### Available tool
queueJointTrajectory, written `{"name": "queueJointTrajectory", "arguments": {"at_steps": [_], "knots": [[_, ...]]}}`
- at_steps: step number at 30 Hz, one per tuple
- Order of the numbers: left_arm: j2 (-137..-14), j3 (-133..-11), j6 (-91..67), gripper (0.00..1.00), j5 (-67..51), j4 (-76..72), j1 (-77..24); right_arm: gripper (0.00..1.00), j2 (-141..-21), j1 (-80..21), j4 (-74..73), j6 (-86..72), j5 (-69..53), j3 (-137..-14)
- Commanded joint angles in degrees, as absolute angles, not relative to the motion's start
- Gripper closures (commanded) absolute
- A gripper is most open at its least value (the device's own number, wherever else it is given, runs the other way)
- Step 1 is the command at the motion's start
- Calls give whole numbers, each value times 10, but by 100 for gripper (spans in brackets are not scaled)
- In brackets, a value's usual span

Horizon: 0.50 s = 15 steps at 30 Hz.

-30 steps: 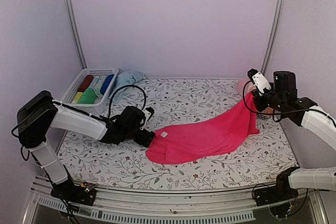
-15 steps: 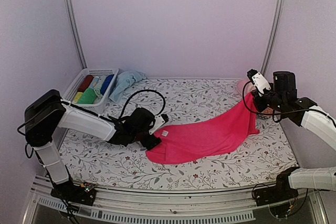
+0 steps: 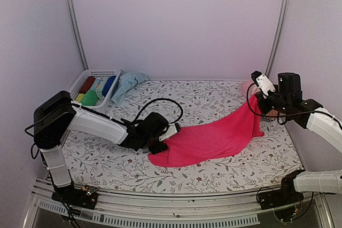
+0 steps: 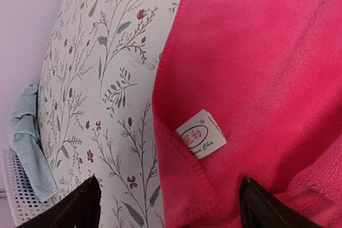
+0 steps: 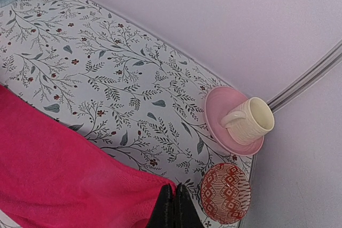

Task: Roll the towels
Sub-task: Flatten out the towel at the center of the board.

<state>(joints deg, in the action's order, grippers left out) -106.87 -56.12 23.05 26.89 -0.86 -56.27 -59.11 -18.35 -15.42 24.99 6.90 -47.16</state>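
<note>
The pink towel [image 3: 214, 140] lies spread across the middle of the tabletop [image 3: 214, 97]. It runs from a bunched near end at about 7 o'clock up to a raised corner at about 2 o'clock. Over the last second the left hand [image 3: 164, 138] has slid in from 9 o'clock and now sits right at that near end. Its fingers stand wide apart, one on either side of the hemmed edge that carries the white label [image 4: 201, 134]. That looks like the approach to a first grip for starting the roll, and nothing is rolled yet.

The left arm reaches low and nearly level over the tabletop. The right hand [image 3: 257, 99] is clamped together on the far corner and holds it off the surface. The pale blue towel [image 3: 127, 85] lies crumpled at 11 o'clock beside the basket [image 3: 101, 72].
</note>
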Motion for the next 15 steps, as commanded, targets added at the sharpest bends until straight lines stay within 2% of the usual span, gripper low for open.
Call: {"name": "queueJointTrajectory", "arguments": {"at_steps": [1,6,15], "knots": [[-1076,-580,242,10,307,16,-563,98,-591,-186,-153,243,65,-473],[-1054,-579,234,11,278,18,-549,98,-591,-186,-154,243,64,-472],[-1076,-593,248,19,297,43,-542,98,-591,-187,-154,243,63,-473]]}}
